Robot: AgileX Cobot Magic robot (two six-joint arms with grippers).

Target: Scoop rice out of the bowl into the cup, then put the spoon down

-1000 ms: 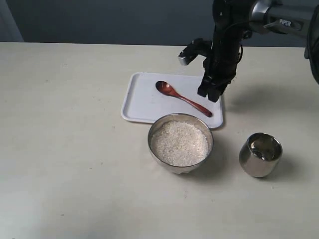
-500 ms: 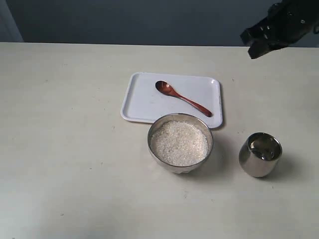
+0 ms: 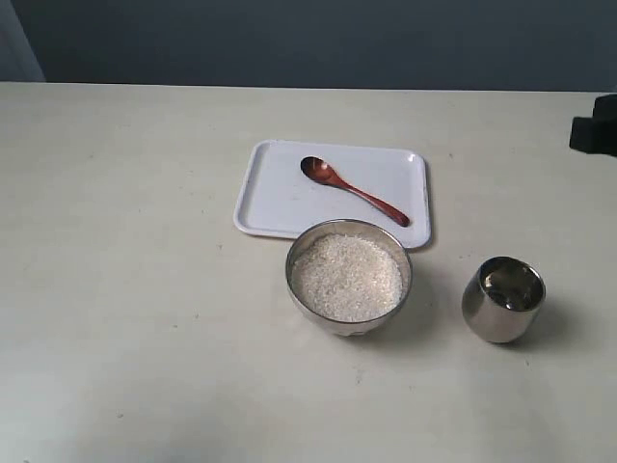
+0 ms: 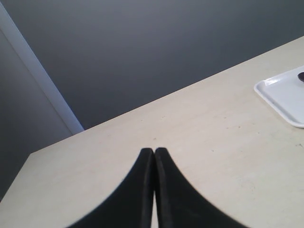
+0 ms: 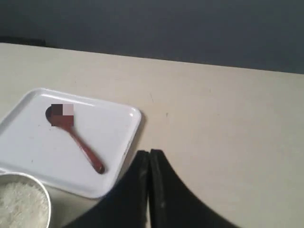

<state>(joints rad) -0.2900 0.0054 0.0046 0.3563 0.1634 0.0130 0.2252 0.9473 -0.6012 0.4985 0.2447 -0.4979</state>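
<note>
The slim reddish-brown wooden spoon [image 3: 355, 191] looks light and stiff; grasp it mid-handle. The left pincer [image 4: 154, 152] and right pincer [image 5: 149, 154] are together, empty.

My left gripper [image 4: 154, 151] hangs over the table [image 4: 213, 137], its two dark fingers [image 4: 137, 190] pressed together with nothing between them. A rounded corner of the white tray [image 4: 285, 95] lies on the table, well apart from my fingertips. A dark bit [image 4: 301, 76] sits on it, too cropped to name. Past the table's far edge stands a dark grey wall [image 4: 142, 47] with a pale strip [image 4: 38, 80].
</note>
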